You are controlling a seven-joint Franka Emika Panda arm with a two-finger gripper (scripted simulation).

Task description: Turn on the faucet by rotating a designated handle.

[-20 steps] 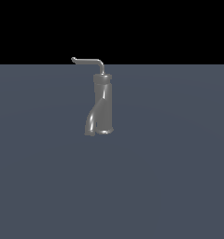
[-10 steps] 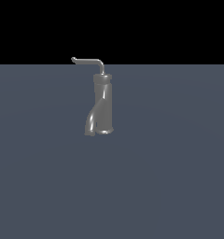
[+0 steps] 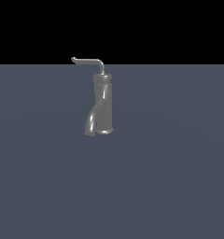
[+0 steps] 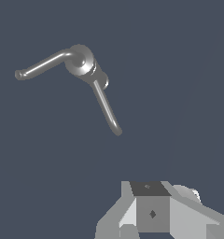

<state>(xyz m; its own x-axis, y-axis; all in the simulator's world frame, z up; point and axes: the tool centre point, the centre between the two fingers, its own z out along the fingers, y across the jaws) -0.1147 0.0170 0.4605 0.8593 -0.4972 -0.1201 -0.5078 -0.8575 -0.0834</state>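
The faucet [image 3: 101, 106] stands upright on the flat blue-grey worktop [image 3: 170, 177], a glossy grey tubular body with a collar on top and a twisted lower part that splits into a forked spout at its base. From the collar rises the handle [image 3: 88, 61], a thin grey rod bent in an L: a short stem goes up from the faucet's top, then a long arm runs level toward the exterior view's left and ends in a small knobbed tip.

In the wrist view the faucet [image 4: 86, 63] is seen from above, its collar a rounded cap, with the handle [image 4: 41, 66] reaching out from it one way and a slim spout branch running out from it another way.

The gripper [image 4: 151, 212] appears only in the wrist view, as a grey blocky body at the picture's edge, well apart from the faucet and touching nothing. Its fingertips are out of frame, so I cannot tell how wide the jaws stand.
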